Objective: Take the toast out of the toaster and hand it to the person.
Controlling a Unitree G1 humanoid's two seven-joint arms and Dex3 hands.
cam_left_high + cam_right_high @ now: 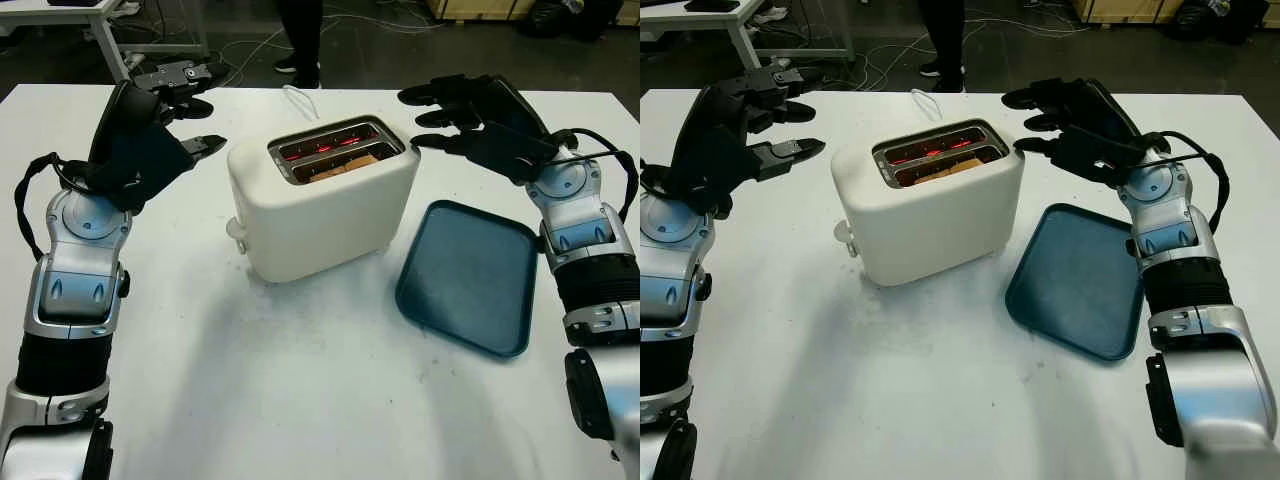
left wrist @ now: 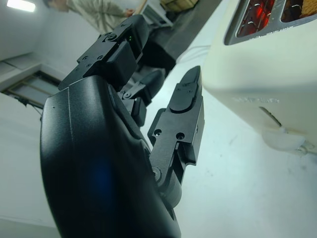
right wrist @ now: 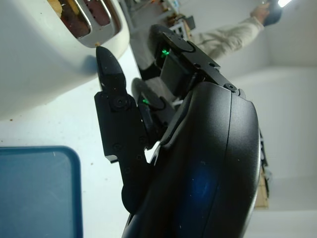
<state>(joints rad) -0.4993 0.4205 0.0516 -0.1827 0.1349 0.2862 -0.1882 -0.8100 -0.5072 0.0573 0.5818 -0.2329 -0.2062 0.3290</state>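
A cream toaster (image 1: 320,205) stands mid-table with two slots on top. The far slot glows red inside; the near slot holds a brown slice of toast (image 1: 340,164), sunk low. My left hand (image 1: 185,110) hovers open to the left of the toaster, a short gap from its side. My right hand (image 1: 445,115) hovers open just right of the toaster's top corner, fingertips close to its rim. A person (image 1: 300,35) stands beyond the table's far edge, legs and shoes showing.
A dark blue tray (image 1: 470,275) lies flat to the right of the toaster, beside my right forearm. A white cord (image 1: 300,100) runs from behind the toaster toward the far edge. Another table (image 1: 100,20) stands at the far left.
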